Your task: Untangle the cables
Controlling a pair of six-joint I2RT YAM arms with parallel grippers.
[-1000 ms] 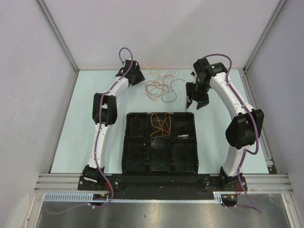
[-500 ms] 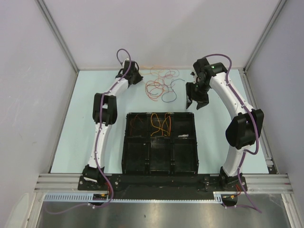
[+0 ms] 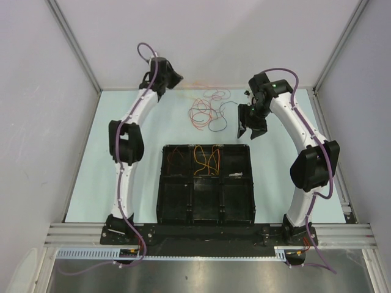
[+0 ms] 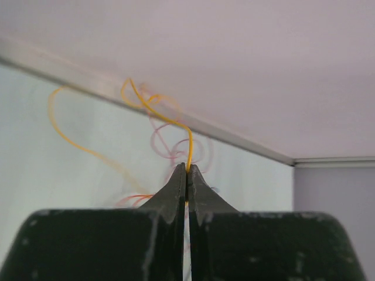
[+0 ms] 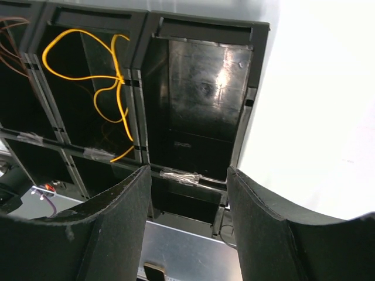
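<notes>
Cables [image 3: 201, 113] tangled; left jaws pinch one orange strand [image 4: 190, 143] (right jaws empty, apart).

left arm [image 3: 124, 183], right arm [image 3: 292, 116]: white, black joints | hoses [image 3: 144, 44]: purple | end effector fingers [image 4: 171, 196]: black, possibly scuffed

two arms [image 3: 124, 141] [image 3: 310, 166], one tray [image 3: 160, 183], several cables [image 3: 201, 113]

No text, label, brand, number or sign can be read in any view. The pale tape strips [image 5: 181, 175] on the black tray [image 5: 205, 26] show no legible marks.
</notes>
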